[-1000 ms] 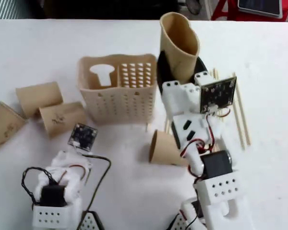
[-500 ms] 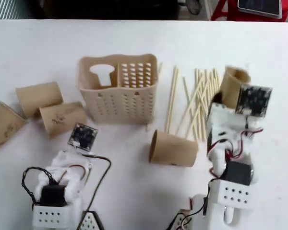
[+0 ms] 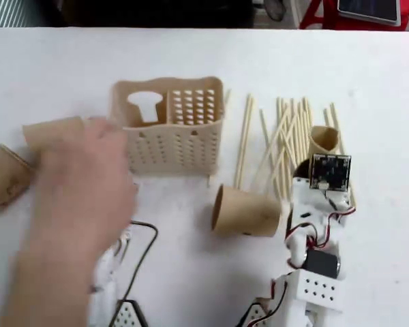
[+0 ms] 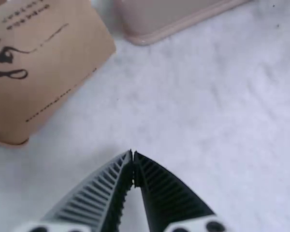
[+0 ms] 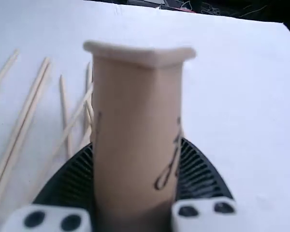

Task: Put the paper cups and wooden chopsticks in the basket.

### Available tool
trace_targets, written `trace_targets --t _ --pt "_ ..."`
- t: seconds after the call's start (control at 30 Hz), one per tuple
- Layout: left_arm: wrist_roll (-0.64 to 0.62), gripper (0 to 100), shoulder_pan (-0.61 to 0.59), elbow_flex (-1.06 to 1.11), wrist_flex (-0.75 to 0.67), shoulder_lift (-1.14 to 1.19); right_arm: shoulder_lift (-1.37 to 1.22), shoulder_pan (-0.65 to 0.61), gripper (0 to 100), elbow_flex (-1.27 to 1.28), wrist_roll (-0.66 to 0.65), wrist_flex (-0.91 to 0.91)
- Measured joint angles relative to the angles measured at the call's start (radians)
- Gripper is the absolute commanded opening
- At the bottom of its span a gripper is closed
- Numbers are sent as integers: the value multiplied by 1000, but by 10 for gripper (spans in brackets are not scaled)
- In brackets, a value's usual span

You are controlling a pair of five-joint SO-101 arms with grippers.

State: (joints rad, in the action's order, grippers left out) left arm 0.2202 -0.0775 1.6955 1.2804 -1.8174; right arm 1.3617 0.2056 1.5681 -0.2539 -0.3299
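Basket point(image 3: 167, 129) stands upright on the surface point(image 3: 368, 75), open top up. Every cup and chopstick I see is outside it.

Right gripper point(image 5: 137, 159): jaws clamped on a held paper cup point(image 5: 135, 96), squashing it flat-sided. Its rim points away from the arm base and its long axis runs in line with the arm. In the high view it sits over the right part of the wooden chopsticks point(image 3: 279, 146). They're a loose pile just right of the basket, mostly running near-to-far, a few crossed.

Left gripper point(image 4: 133, 159): jaws closed on nothing, low over bare surface. A printed paper cup point(image 4: 38, 63) lies on its side near it.

Another paper cup point(image 3: 249, 211) lies on its side between the basket's near corner and the right arm, axis left-right. Two more cups point(image 3: 7, 178) are on their sides left of the basket. A person's hand point(image 3: 82, 191) is over that area; I can't tell if it touches them.
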Motion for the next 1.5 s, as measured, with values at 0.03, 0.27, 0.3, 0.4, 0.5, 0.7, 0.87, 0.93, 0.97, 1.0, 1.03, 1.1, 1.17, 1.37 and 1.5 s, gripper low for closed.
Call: trace_targets --t 0.03,0.27,0.3,0.4,0.5,0.7,0.87,0.93,0.97,1.0,1.03,1.1,1.17,1.37,1.5 --pt "0 24 0 0 0 0 2 3 18 2 0 -11" --pt "0 24 0 0 0 0 8 38 18 6 -28 -41" --pt "0 24 0 0 0 0 8 35 18 6 -28 -41" --pt "0 24 0 0 0 0 8 35 18 12 -28 -41" --pt "0 24 0 0 0 0 8 35 18 25 -32 -41" --pt "0 24 0 0 0 -3 25 9 18 38 -38 -41" --pt "0 24 0 0 0 -3 25 2 18 40 -60 -41" --pt "0 24 0 0 0 -3 25 0 18 40 -63 -41" --pt "0 24 0 0 0 -3 25 -6 18 40 -64 -41" --pt "0 24 0 0 0 -3 25 -18 18 44 -66 -41" --pt "0 24 0 0 0 -3 25 -21 18 46 -66 -41" --pt "0 24 0 0 0 -3 25 -18 18 48 -66 -41" --pt "0 24 0 0 0 -3 25 -28 18 49 -66 -41" --pt "0 24 0 0 0 -2 25 -26 18 49 -66 -41" --pt "0 24 0 0 0 -2 25 -26 18 49 -66 -41"
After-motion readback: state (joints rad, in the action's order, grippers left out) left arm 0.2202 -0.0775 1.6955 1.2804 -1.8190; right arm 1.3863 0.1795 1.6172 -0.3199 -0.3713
